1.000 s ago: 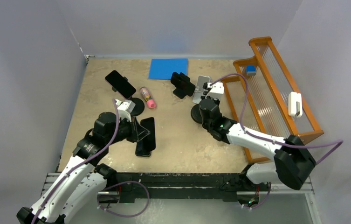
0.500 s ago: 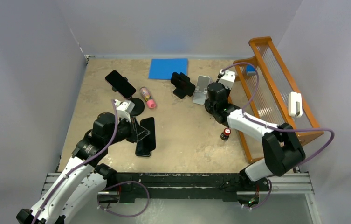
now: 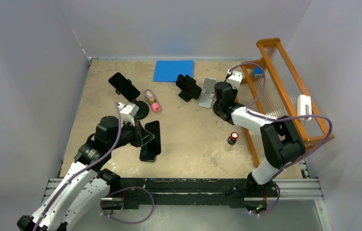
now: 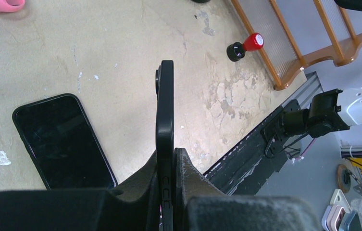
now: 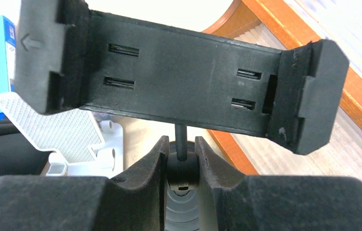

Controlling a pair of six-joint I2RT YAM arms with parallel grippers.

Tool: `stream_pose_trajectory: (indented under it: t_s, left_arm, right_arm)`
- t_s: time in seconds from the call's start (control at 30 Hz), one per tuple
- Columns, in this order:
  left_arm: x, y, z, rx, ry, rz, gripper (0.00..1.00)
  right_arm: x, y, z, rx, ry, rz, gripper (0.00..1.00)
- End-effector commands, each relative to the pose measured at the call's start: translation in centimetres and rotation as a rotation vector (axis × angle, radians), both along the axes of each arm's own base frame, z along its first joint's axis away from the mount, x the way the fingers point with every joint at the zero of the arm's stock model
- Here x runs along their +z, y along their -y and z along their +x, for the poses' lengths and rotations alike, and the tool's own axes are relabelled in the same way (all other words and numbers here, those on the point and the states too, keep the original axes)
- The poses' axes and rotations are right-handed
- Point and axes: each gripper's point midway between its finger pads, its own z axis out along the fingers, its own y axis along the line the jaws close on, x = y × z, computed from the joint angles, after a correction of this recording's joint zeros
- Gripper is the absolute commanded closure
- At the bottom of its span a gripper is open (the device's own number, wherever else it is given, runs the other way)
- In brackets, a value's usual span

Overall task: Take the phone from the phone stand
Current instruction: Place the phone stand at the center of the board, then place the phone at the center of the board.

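Clamps the phone (image 4: 165, 106) edge-on in the left hand (image 4: 165, 159), above the table (image 4: 121, 48); pinches the stem of the empty phone stand (image 5: 179, 77) in the right hand (image 5: 182, 154). Risks a twist and drop from so thin a hold.

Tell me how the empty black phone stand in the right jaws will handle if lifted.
The phone stand looks like rigid plastic, so it should not flex. It is wide on top of a thin stem, close to where it is gripped, so it may swivel or tilt. With no phone in it, it is probably light.
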Motion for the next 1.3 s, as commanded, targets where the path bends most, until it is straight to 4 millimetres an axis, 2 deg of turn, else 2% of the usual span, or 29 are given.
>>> stream_pose_trajectory:
  t_s: [0.0,0.13,0.3,0.37,0.47,0.57,0.63,0.8,0.87,0.9,0.97,1.07,1.2,1.27]
  left_arm:
    - [2.9,0.6,0.7,-0.021,0.104,-0.054,1.0]
    - [2.9,0.6,0.7,-0.022,0.106,-0.053,1.0]
    - [2.9,0.6,0.7,-0.024,0.101,-0.053,1.0]
    - [2.9,0.7,0.7,-0.027,0.103,-0.055,1.0]
    - [3.1,0.6,0.6,-0.029,0.109,-0.059,1.0]
    - [3.1,0.7,0.5,-0.036,0.11,-0.063,1.0]
    - [3.1,0.8,0.4,-0.043,0.111,-0.066,1.0]
    - [3.0,1.1,0.2,-0.064,0.104,-0.074,1.0]
    - [3.1,1.3,0.1,-0.074,0.104,-0.082,1.0]
    - [3.2,1.4,0.0,-0.082,0.105,-0.085,1.0]
    - [3.5,1.5,-0.1,-0.096,0.117,-0.097,1.0]
    - [4.2,2.1,-0.8,-0.139,0.133,-0.137,1.0]
    - [5.1,3.0,-1.9,-0.194,0.102,-0.219,1.0]
    - [6.0,3.6,-2.6,-0.236,0.096,-0.276,1.0]
  right_arm:
    - [3.3,0.0,2.5,-0.03,0.128,0.057,1.0]
    - [2.2,0.1,2.5,-0.04,0.098,0.062,0.98]
    - [3.0,-0.1,2.1,-0.023,0.111,0.086,0.44]
    - [3.6,0.0,1.9,-0.025,0.124,0.092,0.32]
    - [4.3,-0.1,1.3,-0.015,0.13,0.107,0.2]
    - [4.8,-0.4,0.2,-0.003,0.124,0.113,0.11]
    - [5.4,-0.7,-1.1,-0.012,0.13,0.103,0.08]
    - [6.6,-1.0,-4.8,-0.031,0.121,0.1,0.06]
    - [7.8,-1.4,-6.6,-0.007,0.131,0.114,0.06]
    - [9.1,-1.8,-7.6,0.012,0.155,0.135,0.07]
    - [11.0,-3.3,-9.9,0.072,0.204,0.148,0.08]
    - [14.0,-7.3,-13.3,0.289,0.274,0.203,0.13]
    - [16.5,-15.1,-18.0,0.84,0.316,0.373,0.14]
    - [16.7,-17.7,-21.0,1.05,0.324,0.469,0.15]
